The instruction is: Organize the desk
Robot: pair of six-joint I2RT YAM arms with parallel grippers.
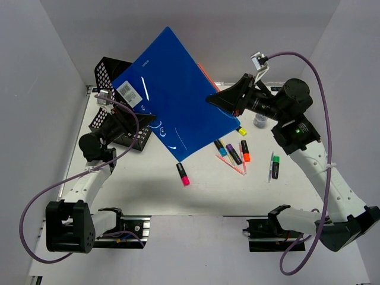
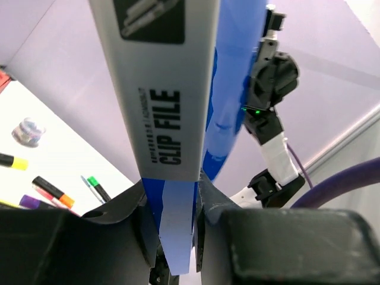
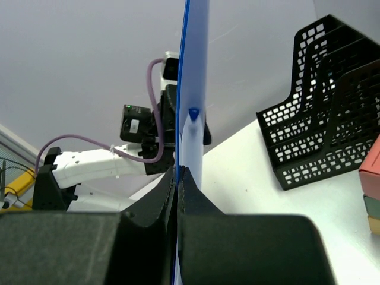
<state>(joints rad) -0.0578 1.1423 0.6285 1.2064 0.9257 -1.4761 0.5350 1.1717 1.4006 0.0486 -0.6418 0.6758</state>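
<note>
A large blue clip file (image 1: 175, 95) hangs tilted in the air above the white desk (image 1: 208, 190). My left gripper (image 1: 145, 117) is shut on its lower left edge. My right gripper (image 1: 212, 99) is shut on its right edge. In the left wrist view the file's grey "CLIP FILE" label (image 2: 172, 89) rises from between the left gripper's (image 2: 172, 219) closed jaws. In the right wrist view the file (image 3: 193, 89) stands edge-on, pinched in the right gripper (image 3: 179, 184).
A black mesh file rack (image 1: 110, 74) stands at the back left, partly behind the file. A pink marker (image 1: 183, 174), several markers (image 1: 234, 151), a green marker (image 1: 275, 167) and a small clear jar (image 1: 260, 122) lie on the desk. A coral-topped drawer box (image 3: 373, 190) shows at the right wrist view's edge.
</note>
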